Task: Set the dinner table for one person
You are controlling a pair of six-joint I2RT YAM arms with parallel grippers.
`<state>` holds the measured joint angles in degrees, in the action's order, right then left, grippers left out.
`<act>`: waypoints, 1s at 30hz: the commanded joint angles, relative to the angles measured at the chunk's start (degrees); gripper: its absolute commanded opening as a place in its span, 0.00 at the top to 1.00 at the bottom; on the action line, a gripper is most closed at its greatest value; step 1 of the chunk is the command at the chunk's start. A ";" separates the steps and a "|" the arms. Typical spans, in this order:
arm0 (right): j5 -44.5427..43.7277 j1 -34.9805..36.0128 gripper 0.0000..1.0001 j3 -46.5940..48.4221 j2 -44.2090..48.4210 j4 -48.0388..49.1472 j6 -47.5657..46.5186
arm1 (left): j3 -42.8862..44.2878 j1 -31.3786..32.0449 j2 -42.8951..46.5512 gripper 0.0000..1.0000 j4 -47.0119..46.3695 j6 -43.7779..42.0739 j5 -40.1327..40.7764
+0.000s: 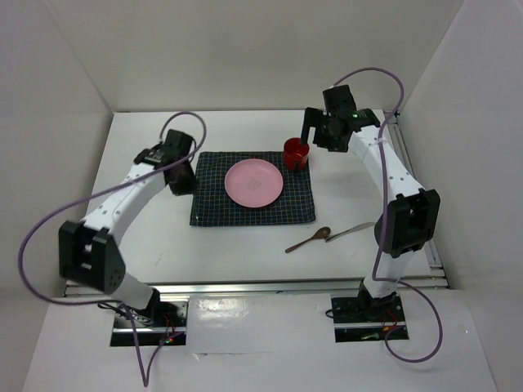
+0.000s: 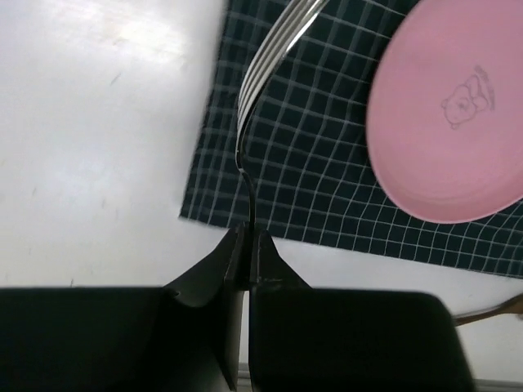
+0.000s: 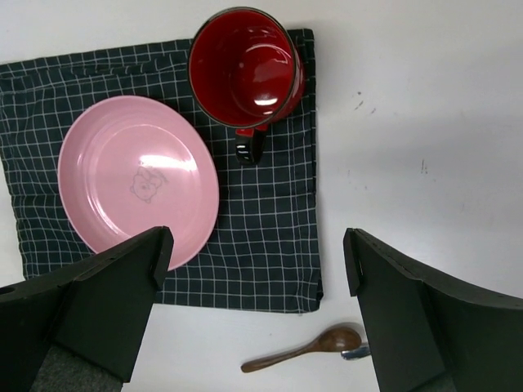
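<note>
- The white worktop (image 1: pixel 245 257) lies flat under both arms. In the top view it looks wider left to right than it is deep.
- The left hand (image 2: pixel 245 245) is clenched on a fork (image 2: pixel 261 73), whose tines point away over the left edge of the checked cloth (image 1: pixel 212 204).
- The right hand (image 3: pixel 257 241) is released and empty, above the red mug (image 3: pixel 245 69) on the cloth's corner.
- A pink plate (image 1: pixel 254 182) sits on the cloth.
- A wooden spoon (image 1: pixel 309 239) lies on the worktop just off the cloth.

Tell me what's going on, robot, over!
Left gripper shut on fork. Right gripper open near mug. Dinner table: plate, mug on cloth; spoon beside it. Nothing seen blocking.
</note>
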<state>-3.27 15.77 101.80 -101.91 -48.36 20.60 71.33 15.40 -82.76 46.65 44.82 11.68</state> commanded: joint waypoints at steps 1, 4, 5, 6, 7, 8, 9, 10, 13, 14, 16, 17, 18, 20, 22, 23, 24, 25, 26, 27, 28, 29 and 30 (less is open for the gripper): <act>-0.60 0.49 0.02 -0.46 4.17 0.73 0.58 | 7.05 1.65 -10.29 1.00 -0.86 -17.91 -7.63; -2.61 0.49 0.02 -0.46 5.22 -0.94 0.58 | 14.35 2.18 -19.87 1.00 0.63 -20.64 -6.77; -2.62 1.10 0.02 -1.77 5.84 -0.95 0.58 | 17.50 2.18 -21.72 1.00 1.15 -21.34 -6.76; -3.32 1.11 0.02 -2.74 6.45 -0.95 0.58 | 19.09 2.70 -25.57 1.00 1.85 -21.35 -6.76; -3.32 1.11 0.02 -3.88 8.11 -1.73 1.10 | 20.33 2.71 -27.17 1.00 1.86 -21.87 -5.89; -4.02 1.11 0.02 -7.11 9.35 -1.74 2.07 | 23.12 2.71 -28.76 1.00 2.73 -21.88 -5.88; -4.55 1.11 0.00 -9.05 10.66 -1.74 2.60 | 24.46 2.71 -30.25 1.00 3.26 -21.88 -5.10; -4.55 1.11 0.00 -11.08 11.90 -1.74 3.91 | 25.60 3.23 -32.88 1.00 4.05 -21.88 -4.05; -3.85 0.05 0.00 -18.64 16.99 -1.21 5.41 | 28.25 3.23 -35.62 1.00 4.06 -21.88 -3.51; -3.07 0.05 0.00 -20.13 18.92 -1.21 6.20 | 29.03 3.23 -36.85 1.00 4.06 -22.40 -3.51; -2.36 -0.48 0.00 -23.92 20.51 -1.21 6.73 | 29.82 3.23 -38.08 1.00 4.67 -21.80 -3.51; -2.36 -0.48 0.00 -24.97 21.65 -1.91 7.26 | 29.83 3.23 -38.61 1.00 4.67 -21.27 -3.51; -2.36 -0.48 0.00 -26.81 22.19 -1.91 7.26 | 29.83 3.23 -39.22 1.00 4.67 -21.26 -3.51; -3.14 -0.48 0.00 -28.14 22.80 -3.05 7.26 | 29.83 3.23 -39.23 1.00 4.07 -20.56 -2.98; -3.68 -0.48 0.00 -29.46 23.33 -4.37 8.40 | 29.13 3.23 -39.76 1.00 3.36 -19.34 -2.98; -3.68 -0.48 0.00 -29.99 23.94 -4.38 8.40 | 29.13 3.23 -39.76 1.00 3.36 -18.72 -2.98; -3.68 -0.48 0.00 -30.51 24.73 -4.90 9.10 | 29.13 3.23 -40.45 1.00 3.97 -17.41 -2.98; -3.68 -0.48 0.00 -31.74 24.74 -4.90 9.11 | 29.13 3.23 -40.46 1.00 3.97 -16.61 -2.29; -2.89 -0.48 0.00 -32.53 25.52 -4.90 9.89 | 28.26 2.71 -40.46 1.00 3.97 -16.00 -2.28; -2.36 -0.48 0.00 -33.32 26.05 -4.90 10.77 | 27.73 2.71 -39.68 1.00 3.19 -15.47 -2.28; -1.75 -0.48 0.00 -35.25 26.84 -4.90 10.78 | 27.20 2.71 -39.67 1.00 2.66 -14.94 -2.28; -1.22 -0.48 0.00 -36.22 26.85 -4.38 11.73 | 26.50 2.71 -39.15 1.00 2.65 -14.93 -2.28; -0.26 -0.48 0.00 -37.19 27.63 -4.38 12.53 | 26.49 2.71 -39.14 1.00 2.04 -14.93 -3.06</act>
<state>-5.04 15.51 66.74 -77.21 -51.81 30.17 98.63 18.41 -122.83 49.36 27.75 8.43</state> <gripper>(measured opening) 0.994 0.145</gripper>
